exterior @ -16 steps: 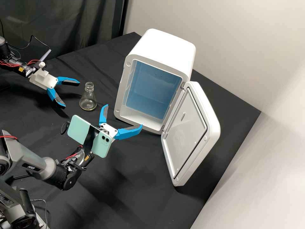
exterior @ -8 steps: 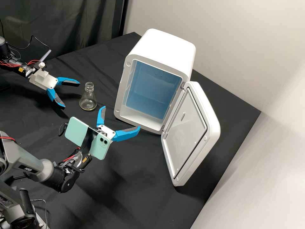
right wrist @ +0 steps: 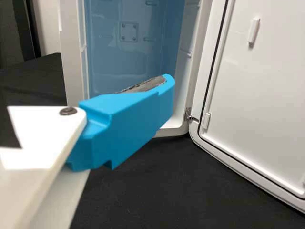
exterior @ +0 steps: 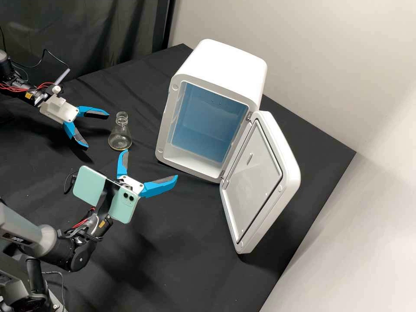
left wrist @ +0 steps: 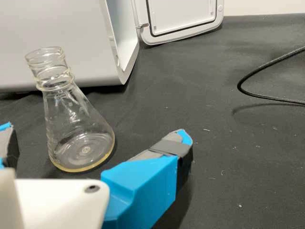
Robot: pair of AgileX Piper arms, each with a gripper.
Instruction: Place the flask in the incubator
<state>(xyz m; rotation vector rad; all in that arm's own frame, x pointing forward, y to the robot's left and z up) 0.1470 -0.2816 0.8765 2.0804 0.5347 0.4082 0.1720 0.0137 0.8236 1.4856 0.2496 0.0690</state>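
Note:
An empty glass flask (exterior: 120, 137) stands upright on the black bench, left of the white incubator (exterior: 225, 65). The incubator's door (exterior: 260, 182) hangs open to the right, baring a blue interior (exterior: 208, 121). My left gripper (exterior: 95, 129) hovers open just left of the flask, apart from it. In the left wrist view the flask (left wrist: 76, 129) stands just ahead of my blue finger (left wrist: 162, 157). My right gripper (exterior: 151, 165) is open and holds nothing, well above the bench in front of the incubator's opening. Its blue finger (right wrist: 124, 119) points at the interior (right wrist: 128, 43).
A mint-green phone (exterior: 106, 195) is mounted on the right arm's wrist. Red wires and a black cable (exterior: 26, 89) trail along the left arm. A dark curtain (exterior: 86, 30) hangs behind the bench. The bench edge (exterior: 303, 242) drops off at the right.
My right gripper has drawn back to the left and toward the front, away from the incubator, still open. The left gripper and the flask have barely moved.

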